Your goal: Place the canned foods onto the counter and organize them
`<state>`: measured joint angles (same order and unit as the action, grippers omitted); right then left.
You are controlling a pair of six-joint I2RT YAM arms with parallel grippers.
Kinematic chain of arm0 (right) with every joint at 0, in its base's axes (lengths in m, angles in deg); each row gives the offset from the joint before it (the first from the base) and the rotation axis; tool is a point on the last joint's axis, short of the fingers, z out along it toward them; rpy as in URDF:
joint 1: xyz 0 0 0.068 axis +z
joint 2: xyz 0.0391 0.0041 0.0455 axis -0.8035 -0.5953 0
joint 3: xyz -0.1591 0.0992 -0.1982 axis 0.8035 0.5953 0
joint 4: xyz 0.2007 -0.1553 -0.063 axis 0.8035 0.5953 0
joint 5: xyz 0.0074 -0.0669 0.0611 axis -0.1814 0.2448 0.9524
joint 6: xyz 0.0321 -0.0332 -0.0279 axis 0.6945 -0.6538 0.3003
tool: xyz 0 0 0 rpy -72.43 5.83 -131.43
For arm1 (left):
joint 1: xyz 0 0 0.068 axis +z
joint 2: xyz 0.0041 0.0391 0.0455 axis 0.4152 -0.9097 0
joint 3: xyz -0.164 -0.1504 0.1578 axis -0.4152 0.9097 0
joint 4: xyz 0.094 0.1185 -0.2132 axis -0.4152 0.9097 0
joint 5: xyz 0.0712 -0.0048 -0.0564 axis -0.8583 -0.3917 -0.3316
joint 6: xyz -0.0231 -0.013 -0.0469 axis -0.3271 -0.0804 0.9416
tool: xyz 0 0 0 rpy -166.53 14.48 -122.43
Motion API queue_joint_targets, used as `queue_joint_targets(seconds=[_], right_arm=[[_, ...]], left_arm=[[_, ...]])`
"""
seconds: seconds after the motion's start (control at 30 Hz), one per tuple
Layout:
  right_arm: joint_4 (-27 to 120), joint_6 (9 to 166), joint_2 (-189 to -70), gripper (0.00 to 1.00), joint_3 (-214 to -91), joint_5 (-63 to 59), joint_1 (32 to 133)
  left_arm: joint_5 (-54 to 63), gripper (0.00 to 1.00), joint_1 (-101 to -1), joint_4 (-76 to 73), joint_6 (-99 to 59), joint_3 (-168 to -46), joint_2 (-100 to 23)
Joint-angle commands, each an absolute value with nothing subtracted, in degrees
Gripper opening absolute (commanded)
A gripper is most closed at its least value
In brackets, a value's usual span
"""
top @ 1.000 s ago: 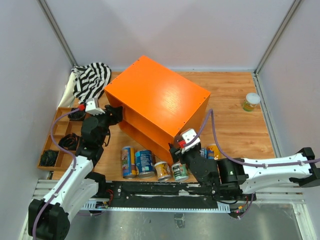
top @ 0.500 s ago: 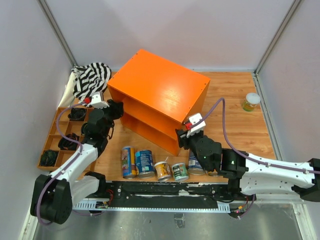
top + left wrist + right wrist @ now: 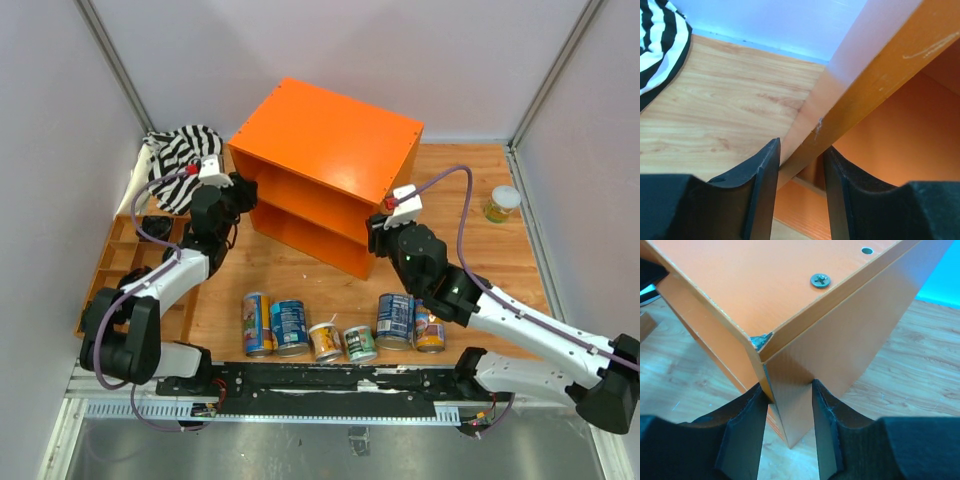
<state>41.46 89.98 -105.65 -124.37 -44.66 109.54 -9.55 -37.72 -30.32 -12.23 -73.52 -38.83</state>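
The left gripper has its jaws closed narrow on the front edge of the left side panel of the orange counter, with both fingers pressed to the board. The right gripper pinches the front edge of the right side panel just below the top corner, and its pads touch either face. Between the two arms the counter sits toward the far middle of the table, turned askew, with its open shelved front facing the arms. The canned foods stand in a row along the table's near edge, none yet on the counter.

Both holds are thin edge pinches on smooth board. If the arms pull unevenly, one panel could slip free and the counter would swing on the other grip. Swung toward the near edge, it could topple the cans. A white-lidded jar stands well apart near the right edge.
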Motion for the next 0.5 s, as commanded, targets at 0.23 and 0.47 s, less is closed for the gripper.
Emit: queue_joint_targets(seconds=[0.23, 0.47], right_arm=[[40.05, 93.46, -110.94, 0.4, -126.31, -29.85, 91.83], [39.47, 94.35, -114.99, 0.41, -129.27, -25.56, 85.34]], left_arm=[[-3.0, 0.39, -41.75, -37.68, -11.67, -76.22, -42.41], [-3.59, 0.38, -44.45, -37.93, -12.55, -77.16, -42.95]])
